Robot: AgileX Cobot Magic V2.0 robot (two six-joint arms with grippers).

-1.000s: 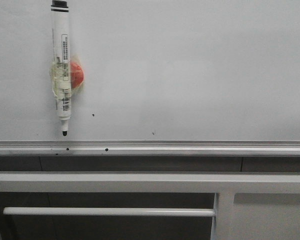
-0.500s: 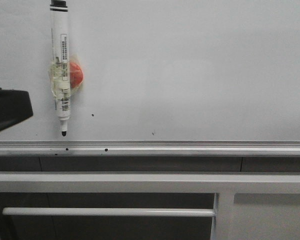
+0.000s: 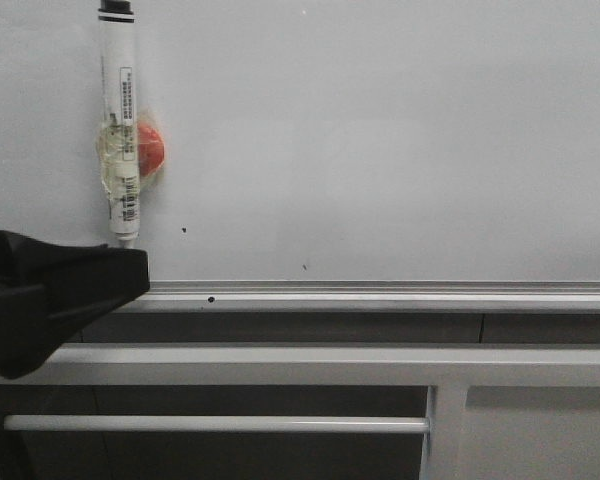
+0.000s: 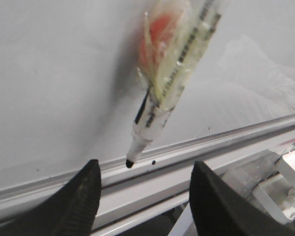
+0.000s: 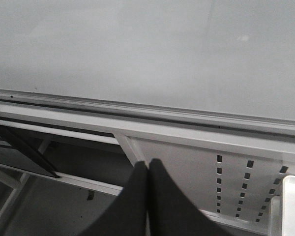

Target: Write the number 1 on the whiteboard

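The whiteboard (image 3: 380, 140) fills the upper part of the front view and carries no number 1 stroke. A white marker pen (image 3: 120, 110) hangs on it, tip down, taped to a red round magnet (image 3: 152, 147). My left gripper (image 3: 100, 285) reaches in from the lower left, and its dark fingers cover the pen's tip. In the left wrist view the left gripper (image 4: 146, 167) is open and empty, with the pen's black tip (image 4: 130, 162) just above the gap and the pen (image 4: 172, 78) slanting away. My right gripper (image 5: 147, 164) is shut and empty, below the board (image 5: 137, 49).
An aluminium tray rail (image 3: 380, 292) runs along the board's lower edge. A few black specks (image 3: 184, 231) dot the board. White metal frame bars (image 3: 280, 362) and a thin rod (image 3: 220, 424) lie below. A perforated white panel (image 5: 236, 172) sits near the right gripper.
My left gripper has come into the front view from the left and moved rightward and lower, now covering the pen's tip. The pen and board stay put.
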